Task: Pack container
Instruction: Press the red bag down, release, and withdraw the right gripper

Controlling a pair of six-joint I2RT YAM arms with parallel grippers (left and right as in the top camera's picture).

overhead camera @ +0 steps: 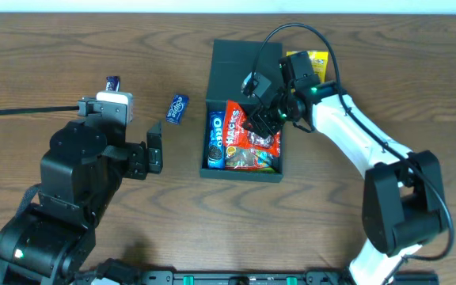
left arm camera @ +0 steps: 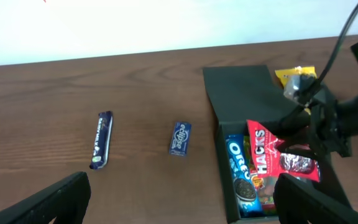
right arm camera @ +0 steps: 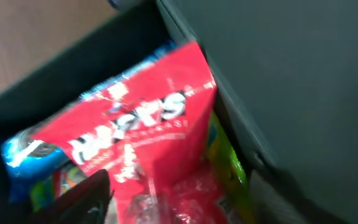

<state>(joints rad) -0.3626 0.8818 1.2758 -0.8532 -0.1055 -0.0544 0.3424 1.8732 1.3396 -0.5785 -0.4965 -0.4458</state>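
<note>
The dark teal container [overhead camera: 244, 176] stands mid-table with its flap lid laid open toward the far side. It also shows in the left wrist view [left arm camera: 241, 93] and the right wrist view [right arm camera: 291, 74]. Inside lie a red Hacks packet [overhead camera: 240, 127], a blue Oreo packet [overhead camera: 214, 138] and colourful candy bags. My right gripper [overhead camera: 264, 120] hangs over the box, its fingers [right arm camera: 179, 205] spread wide on either side of the red packet [right arm camera: 148, 124], which tilts up on the other snacks [left arm camera: 269, 152]. My left gripper [overhead camera: 155, 146] is open and empty over bare table left of the box [left arm camera: 179, 199].
A small blue packet [overhead camera: 177, 108] lies left of the box, and a dark blue bar [overhead camera: 113, 81] lies farther left. A yellow packet [overhead camera: 315, 63] sits behind the box on the right, under my right arm. A cable runs across the far left.
</note>
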